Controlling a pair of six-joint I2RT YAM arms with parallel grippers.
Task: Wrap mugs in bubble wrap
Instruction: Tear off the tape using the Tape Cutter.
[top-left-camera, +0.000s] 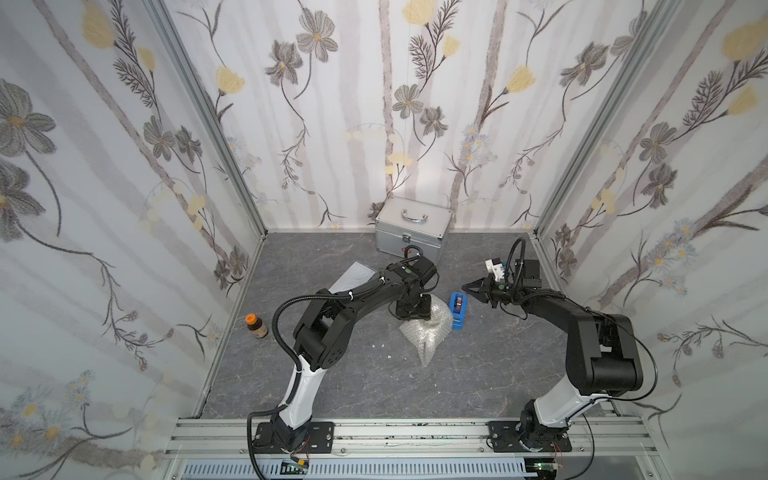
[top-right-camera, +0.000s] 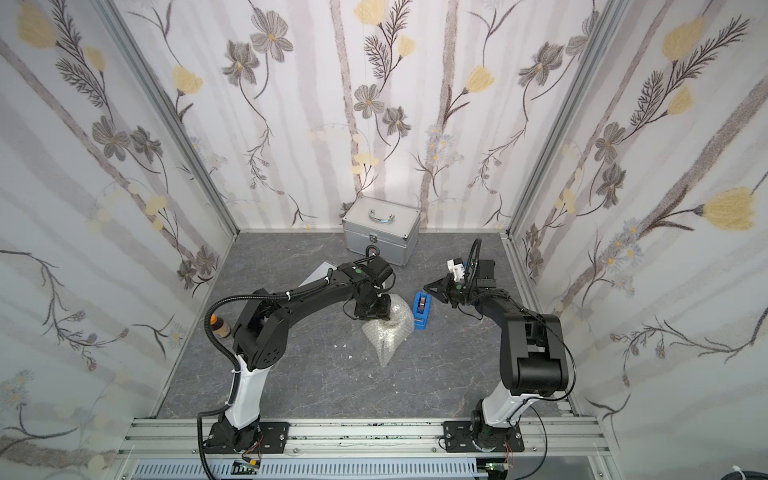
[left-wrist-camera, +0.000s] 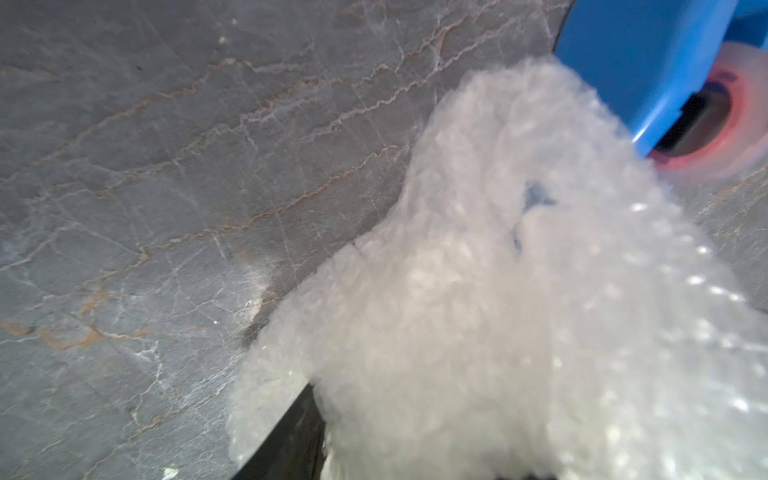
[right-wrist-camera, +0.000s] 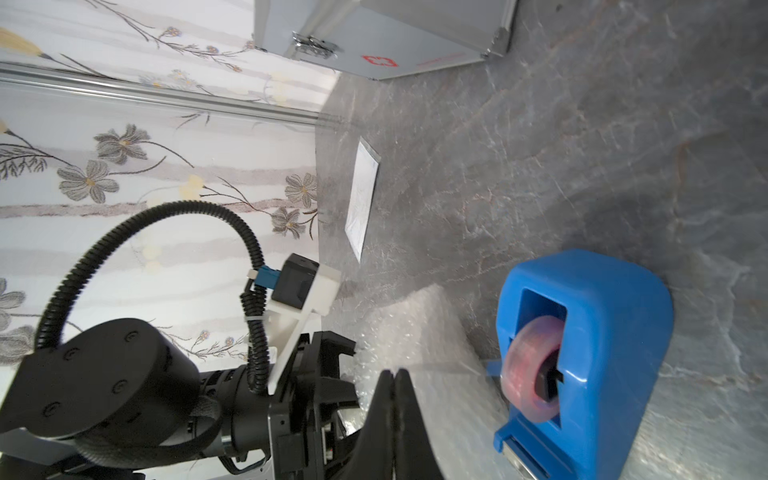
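Note:
The bubble wrap (top-left-camera: 428, 334) (top-right-camera: 388, 332) lies bunched into a lumpy bundle at mid-table, with a tail pointing toward the front. The mug is hidden; I cannot see it inside the wrap. My left gripper (top-left-camera: 413, 311) (top-right-camera: 372, 311) points straight down onto the far end of the bundle. In the left wrist view, wrap (left-wrist-camera: 478, 311) fills the space beside one black finger (left-wrist-camera: 286, 436), and the gripper is part open. My right gripper (top-left-camera: 465, 286) (right-wrist-camera: 394, 374) hovers shut just right of the bundle, above the blue tape dispenser (top-left-camera: 458, 311). A faint clear streak runs from its tips toward the dispenser (right-wrist-camera: 590, 353); I cannot tell what it is.
A silver carry case (top-left-camera: 413, 228) stands against the back wall. A flat white paper packet (top-left-camera: 353, 276) lies behind the left arm. A small brown orange-capped bottle (top-left-camera: 257, 326) stands at the left wall. Tiny white scraps (top-left-camera: 380, 345) dot the grey marbled table top.

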